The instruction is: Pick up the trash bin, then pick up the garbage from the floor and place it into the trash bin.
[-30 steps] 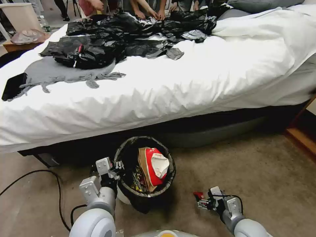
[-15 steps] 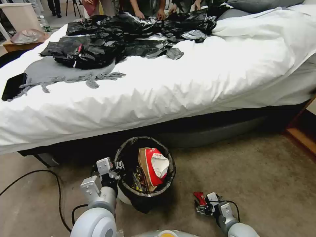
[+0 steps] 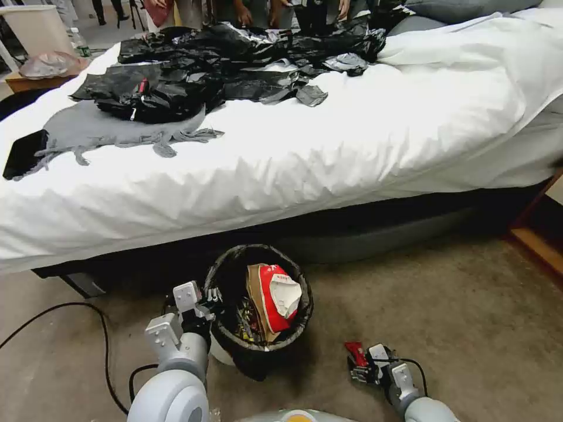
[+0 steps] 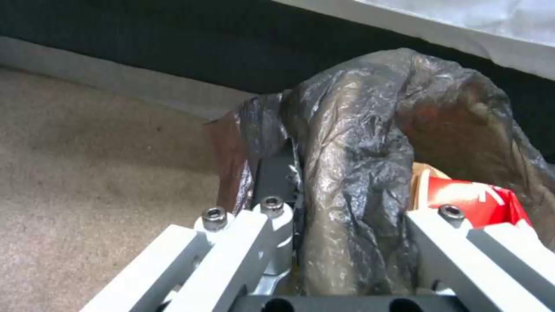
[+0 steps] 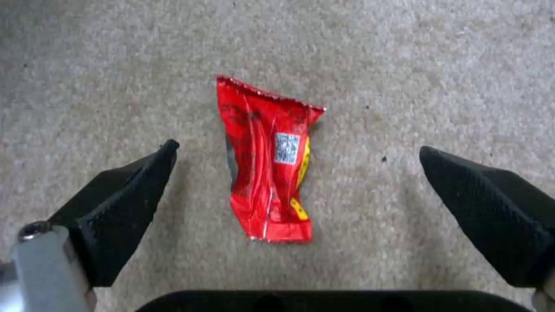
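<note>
A red wrapper (image 5: pixel 268 160) lies flat on the carpet (image 5: pixel 405 65), its long axis running straight away from the right gripper (image 5: pixel 298 173), whose jaws stand wide to either side of it, not touching. Just to its left stands the trash bin (image 3: pixel 258 351), its bag-lined rim clamped by the left gripper (image 3: pixel 205 302).

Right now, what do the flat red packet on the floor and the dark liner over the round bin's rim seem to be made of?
The flat red packet looks like glossy plastic film: shiny creases, crimped end. The dark liner seems to be thin plastic, crinkled and faintly shiny.
</note>
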Robot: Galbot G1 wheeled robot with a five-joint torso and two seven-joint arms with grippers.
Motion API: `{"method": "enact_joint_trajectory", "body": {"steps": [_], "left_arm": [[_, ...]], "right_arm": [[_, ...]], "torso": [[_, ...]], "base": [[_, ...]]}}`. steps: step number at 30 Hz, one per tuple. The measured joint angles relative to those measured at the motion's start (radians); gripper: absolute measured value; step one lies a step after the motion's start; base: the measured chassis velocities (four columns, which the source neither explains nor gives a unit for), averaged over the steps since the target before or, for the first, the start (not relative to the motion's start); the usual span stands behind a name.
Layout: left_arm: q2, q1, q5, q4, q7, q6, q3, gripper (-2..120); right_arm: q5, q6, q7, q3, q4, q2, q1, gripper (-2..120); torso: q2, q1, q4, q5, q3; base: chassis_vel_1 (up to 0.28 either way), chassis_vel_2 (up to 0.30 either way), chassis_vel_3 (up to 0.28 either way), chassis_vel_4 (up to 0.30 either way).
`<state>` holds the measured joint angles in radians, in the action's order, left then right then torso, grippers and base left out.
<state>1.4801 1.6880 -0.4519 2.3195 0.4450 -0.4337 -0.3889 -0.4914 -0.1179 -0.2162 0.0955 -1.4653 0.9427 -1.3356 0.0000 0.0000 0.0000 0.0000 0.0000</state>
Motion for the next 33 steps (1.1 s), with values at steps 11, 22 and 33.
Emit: {"method": "enact_joint_trajectory", "body": {"steps": [11, 22, 33], "left_arm": [[0.000, 0.009, 0.005, 0.007, 0.000, 0.002, 0.004, 93], [0.002, 0.024, 0.014, 0.018, 0.000, 0.007, 0.007, 93], [0.003, 0.030, 0.018, 0.022, -0.001, 0.009, 0.008, 93]], "right_arm": [[0.018, 0.002, -0.004, 0.000, 0.011, 0.014, -0.003, 66], [0.025, 0.011, 0.008, 0.007, 0.041, 0.036, 0.008, 27], [0.035, 0.046, 0.042, -0.002, 0.094, 0.058, 0.026, 0]], "torso": [[0.000, 0.000, 0.0000, 0.0000, 0.000], [0.000, 0.000, -0.0002, -0.0002, 0.000], [0.000, 0.000, 0.0002, 0.0001, 0.000]], "base": [[0.000, 0.000, 0.000, 0.000], [0.000, 0.000, 0.000, 0.000], [0.000, 0.000, 0.000, 0.000]]}}
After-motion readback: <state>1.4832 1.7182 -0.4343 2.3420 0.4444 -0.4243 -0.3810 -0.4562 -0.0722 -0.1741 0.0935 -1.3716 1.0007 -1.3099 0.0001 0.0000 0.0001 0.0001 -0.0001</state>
